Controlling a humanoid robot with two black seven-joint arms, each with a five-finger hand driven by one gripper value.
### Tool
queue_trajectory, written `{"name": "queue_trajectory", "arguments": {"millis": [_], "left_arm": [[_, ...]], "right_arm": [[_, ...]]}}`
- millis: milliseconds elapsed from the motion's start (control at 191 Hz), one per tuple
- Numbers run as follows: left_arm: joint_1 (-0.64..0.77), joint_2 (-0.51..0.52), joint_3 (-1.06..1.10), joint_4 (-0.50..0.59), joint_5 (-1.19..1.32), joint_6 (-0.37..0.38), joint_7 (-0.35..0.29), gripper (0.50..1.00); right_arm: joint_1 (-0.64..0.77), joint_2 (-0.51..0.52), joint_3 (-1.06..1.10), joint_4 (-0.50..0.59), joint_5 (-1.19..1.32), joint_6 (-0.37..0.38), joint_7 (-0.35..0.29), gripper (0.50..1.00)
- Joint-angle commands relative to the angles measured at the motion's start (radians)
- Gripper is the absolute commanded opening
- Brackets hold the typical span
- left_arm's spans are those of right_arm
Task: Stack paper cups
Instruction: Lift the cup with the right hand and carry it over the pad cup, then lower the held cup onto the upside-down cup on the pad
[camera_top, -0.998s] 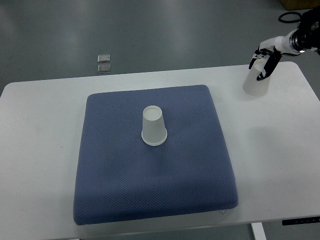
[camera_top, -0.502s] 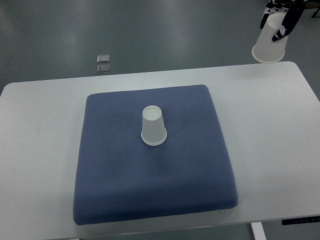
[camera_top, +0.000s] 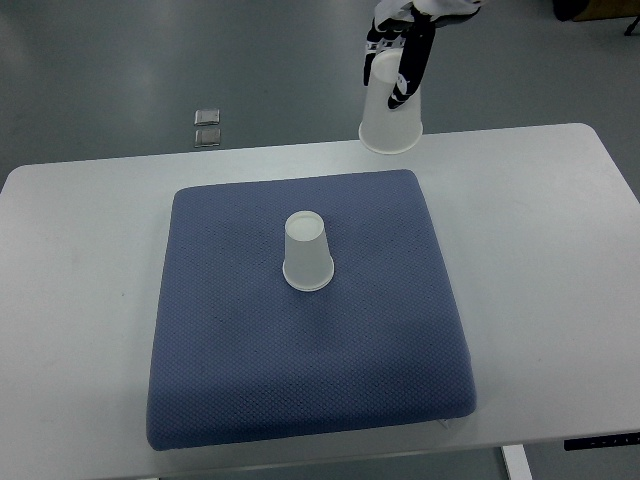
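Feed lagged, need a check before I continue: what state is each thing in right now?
Held cup: upside down, lifted off the table, gripped near its base.
Right hand: shut on the held cup, at the top edge.
Pad cup: upside down, resting mid-pad, untouched.
Pad: flat on the table.
Left hand: out of view.

A square blue fabric cushion (camera_top: 310, 310) lies in the middle of the white rectangular table (camera_top: 540, 280). An upside-down white paper cup (camera_top: 306, 251) stands near its centre. Behind the cushion's far right corner, a second inverted white paper cup (camera_top: 391, 115) hangs in the robot hand (camera_top: 398, 45). Two small square metal plates (camera_top: 207, 127) lie on the floor behind the table, to the left.
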Motion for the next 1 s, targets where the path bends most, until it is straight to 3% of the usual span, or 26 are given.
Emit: {"name": "queue_trajectory", "arguments": {"millis": [0, 559, 993], "left_arm": [[0.0, 0.0, 0.0, 0.001, 0.0, 0.0, 0.0, 1.0], [0.0, 0.0, 0.0, 0.006, 0.0, 0.0, 0.0, 1.0], [0.002, 0.0, -0.002, 0.007, 0.0, 0.001, 0.0, 1.0]], "right_arm": [[-0.003, 0.053, 0.004, -0.004, 0.035, 0.009, 0.003, 0.723], [-0.009, 0.162, 0.114, -0.004, 0.112, 0.03, 0.004, 0.729], [-0.106, 0.162, 0.122, -0.078, 0.115, 0.018, 0.006, 0.731]]}}
